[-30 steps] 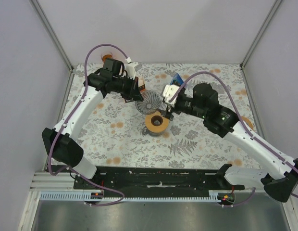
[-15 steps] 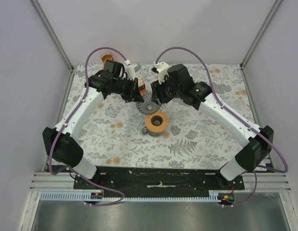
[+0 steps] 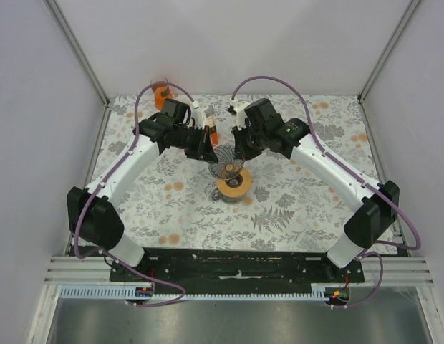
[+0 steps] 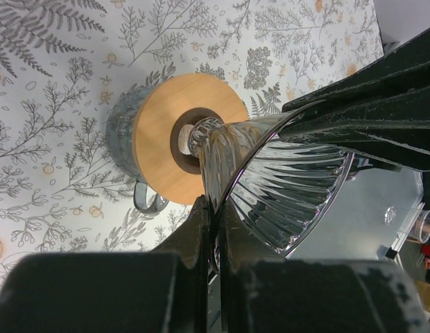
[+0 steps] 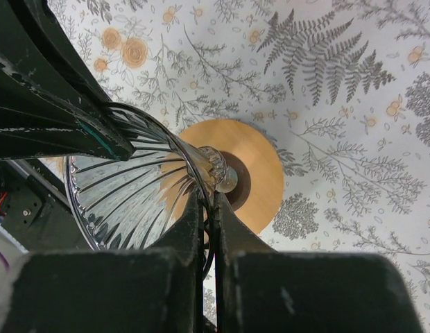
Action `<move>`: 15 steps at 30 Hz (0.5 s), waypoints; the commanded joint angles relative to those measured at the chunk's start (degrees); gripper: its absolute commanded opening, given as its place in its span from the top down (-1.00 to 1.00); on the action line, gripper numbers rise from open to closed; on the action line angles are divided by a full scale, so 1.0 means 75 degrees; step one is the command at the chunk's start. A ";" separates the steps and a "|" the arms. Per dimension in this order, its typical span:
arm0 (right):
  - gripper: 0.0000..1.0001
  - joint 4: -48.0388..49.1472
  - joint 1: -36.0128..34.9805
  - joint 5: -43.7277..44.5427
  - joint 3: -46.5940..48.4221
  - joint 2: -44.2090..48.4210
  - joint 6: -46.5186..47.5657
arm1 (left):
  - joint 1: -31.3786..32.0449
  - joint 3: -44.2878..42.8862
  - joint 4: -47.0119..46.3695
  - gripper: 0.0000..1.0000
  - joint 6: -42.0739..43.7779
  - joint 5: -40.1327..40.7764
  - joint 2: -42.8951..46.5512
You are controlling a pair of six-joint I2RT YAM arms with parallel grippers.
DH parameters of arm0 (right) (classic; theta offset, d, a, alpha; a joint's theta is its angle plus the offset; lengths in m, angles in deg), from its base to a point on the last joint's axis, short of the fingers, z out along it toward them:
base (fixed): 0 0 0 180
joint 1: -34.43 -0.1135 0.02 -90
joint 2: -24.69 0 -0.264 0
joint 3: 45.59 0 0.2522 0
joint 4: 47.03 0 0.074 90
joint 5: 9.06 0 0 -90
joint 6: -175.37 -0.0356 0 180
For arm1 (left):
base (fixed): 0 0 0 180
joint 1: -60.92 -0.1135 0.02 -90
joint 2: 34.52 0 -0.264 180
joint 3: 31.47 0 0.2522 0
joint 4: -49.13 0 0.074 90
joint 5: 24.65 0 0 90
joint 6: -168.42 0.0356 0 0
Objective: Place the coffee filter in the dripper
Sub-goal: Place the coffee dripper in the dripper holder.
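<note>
Above the bench middle, filter (image 3: 227, 161): clear ribbed cone, off the surface and tilted, wide mouth up toward the top camera. In the wrist views its narrow tip points at the dark centre hole of the dripper (image 3: 233, 185). Can't tell if the tip touches the hole.

Dripper: round wooden ring on a glass body with a small glass handle, sitting on the bench just near-side of the filter. In the top view the filter overlaps its far edge.

Left end effector (image 3: 211, 149): fingers together, clamped on the filter rim from the left side. The left wrist view shows the rim pinched between the two black fingers.

Right end effector (image 3: 238, 149): fingers together too, clamped on the rim from the right. The right wrist view shows the same pinch. The two sit on opposite sides of the cone, and each one's fingers show in the other's wrist camera.

Bench (image 3: 301, 208): grey floral and fern-print cover.

Orange item (image 3: 162, 93) at the far-left corner, well apart from the rest; too small to tell what it is.
</note>
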 commanded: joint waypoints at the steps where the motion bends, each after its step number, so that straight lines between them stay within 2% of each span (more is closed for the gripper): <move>1: 1.00 -0.1017 0.0012 -0.0362 -0.0216 -0.0073 0.0282 | 0.0161 -0.0020 -0.0084 0.96 -0.0228 -0.0322 0.0287; 10: 1.00 -0.1099 0.0516 -0.0736 -0.0392 -0.0671 0.0434 | 0.0326 -0.0077 0.0044 0.96 -0.0135 -0.0370 -0.0322; 15: 1.00 -0.1064 0.0621 -0.0549 -0.0626 -0.0742 0.0481 | 0.0337 0.0004 -0.0049 0.96 -0.0169 -0.0440 -0.0556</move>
